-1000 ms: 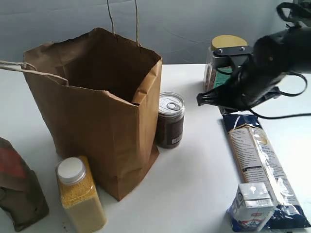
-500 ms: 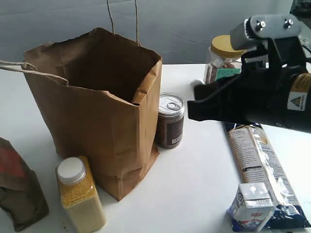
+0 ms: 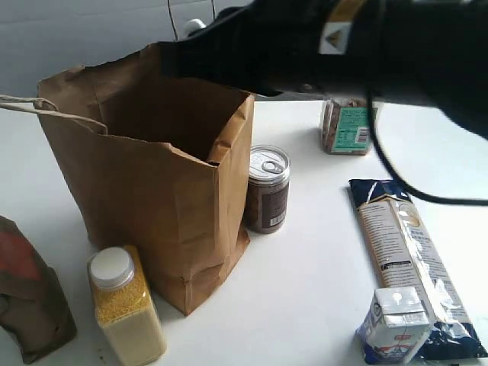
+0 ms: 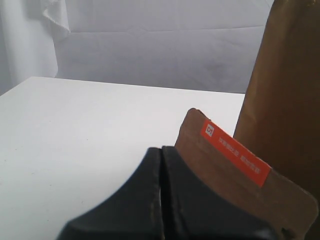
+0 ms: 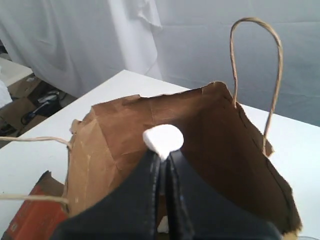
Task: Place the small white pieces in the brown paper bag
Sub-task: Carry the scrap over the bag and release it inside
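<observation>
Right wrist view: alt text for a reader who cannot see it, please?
The right gripper, shut on a small white piece, holds it over the open mouth of the brown paper bag, which stands on a white table. One twisted handle loops up from its rim.

A white worktop stands before a pale grey-blue backdrop; white cloth hangs in folds beyond it.

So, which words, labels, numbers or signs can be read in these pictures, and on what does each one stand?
No text reads clearly.
Warning triangle sticker on the black arm: sign only, no words.
Green jar label: too small.
Dark blue packet: print blurred.
Carton: red mark, unreadable.
Orange strip on the brown pouch: white characters, blurred.
</observation>
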Controlling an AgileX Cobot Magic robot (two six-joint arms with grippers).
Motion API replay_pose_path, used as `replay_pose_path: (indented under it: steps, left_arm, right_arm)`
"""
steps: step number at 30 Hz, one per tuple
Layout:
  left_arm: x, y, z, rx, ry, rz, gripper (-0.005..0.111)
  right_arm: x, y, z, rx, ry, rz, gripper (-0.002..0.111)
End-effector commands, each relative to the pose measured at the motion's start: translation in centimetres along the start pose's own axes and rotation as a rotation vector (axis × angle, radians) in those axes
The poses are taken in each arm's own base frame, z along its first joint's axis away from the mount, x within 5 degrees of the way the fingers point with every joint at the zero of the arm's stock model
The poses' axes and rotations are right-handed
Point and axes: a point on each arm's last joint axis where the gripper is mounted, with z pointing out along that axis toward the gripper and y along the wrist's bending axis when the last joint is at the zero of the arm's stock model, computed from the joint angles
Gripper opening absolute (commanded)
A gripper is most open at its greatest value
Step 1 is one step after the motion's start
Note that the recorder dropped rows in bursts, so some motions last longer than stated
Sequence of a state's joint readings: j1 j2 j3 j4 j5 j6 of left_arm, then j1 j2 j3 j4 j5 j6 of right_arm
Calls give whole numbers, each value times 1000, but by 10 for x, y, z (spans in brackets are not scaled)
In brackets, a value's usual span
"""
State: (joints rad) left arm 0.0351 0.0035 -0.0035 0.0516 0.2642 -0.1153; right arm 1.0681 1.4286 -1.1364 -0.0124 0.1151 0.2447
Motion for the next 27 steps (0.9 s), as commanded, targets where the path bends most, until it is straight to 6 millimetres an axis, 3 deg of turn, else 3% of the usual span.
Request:
replay_pose_path:
  steps: [1,7,11,13,15,16,19,27]
  left_arm:
    - [1,0,0,8,-3,-12,0]
    - [1,0,0,8,-3,-12,0]
    - [1,0,0,8,-3,-12,0]
    - [1,0,0,8,-3,-12,0]
    - [1,0,0,8,-3,-12,0]
    - [1,0,0,8,-3,-12,0]
    - [1,0,0,8,-3,-12,0]
    - [1,0,0,8,-3,-12,0]
  right_arm:
    - [-5,1,41,14,60,-19,8]
    - [-3,1,72,36,155,-15,42]
    - [-2,1,75,41,173,-12,47]
    - [-6,1,69,41,174,-12,41]
    - [-15,3,55,45,169,-28,18]
    - [-22,4,44,47,148,-57,0]
    - [-26,3,16,51,96,-52,0]
    - [12,-18,-42,180,98,-56,0]
